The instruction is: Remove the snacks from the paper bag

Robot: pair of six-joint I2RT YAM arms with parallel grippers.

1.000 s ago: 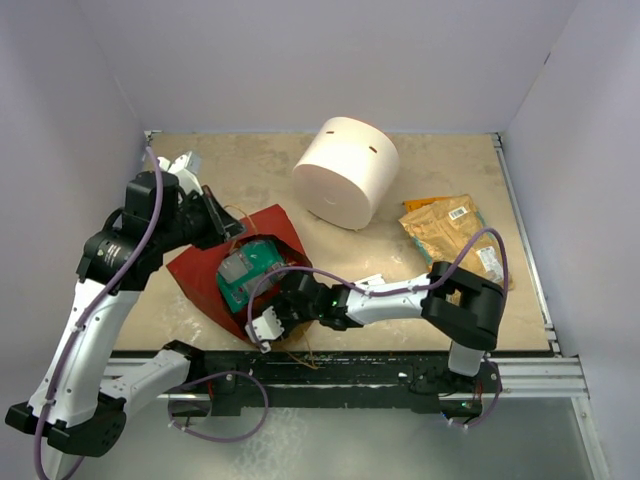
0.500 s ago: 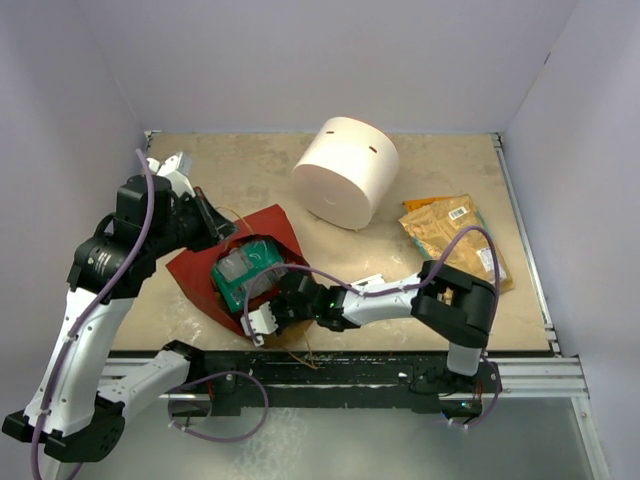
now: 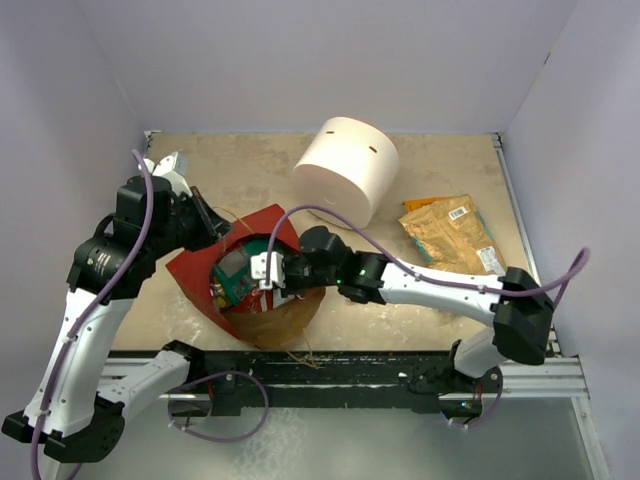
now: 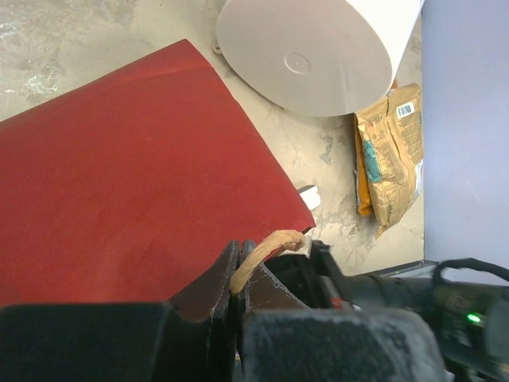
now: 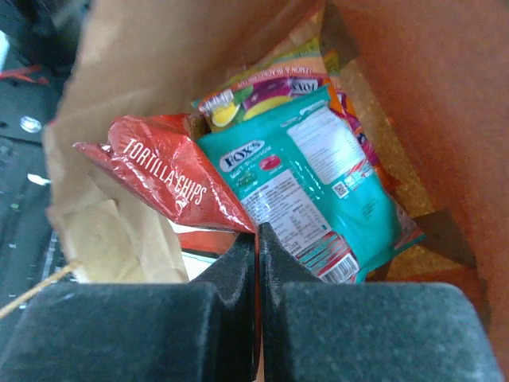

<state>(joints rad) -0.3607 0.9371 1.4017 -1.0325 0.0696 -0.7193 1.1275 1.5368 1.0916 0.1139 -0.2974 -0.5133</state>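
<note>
Right wrist view looks into the paper bag, where the right gripper has its jaws pressed together, seemingly on the lower corner of a red tortilla-chip packet. A teal packet lies at its 3 o'clock and a yellow-green packet toward 12. These look light, crinkly and slick, so a sealed edge is probably the surest hold, and a corner pinch may slip. The left gripper is closed on the bag's twine handle, propping the soft mouth open. Orange packets lie outside at the bag's 3 o'clock, the white cylinder at 1. Whatever sits beneath the teal packet is hidden.
</note>
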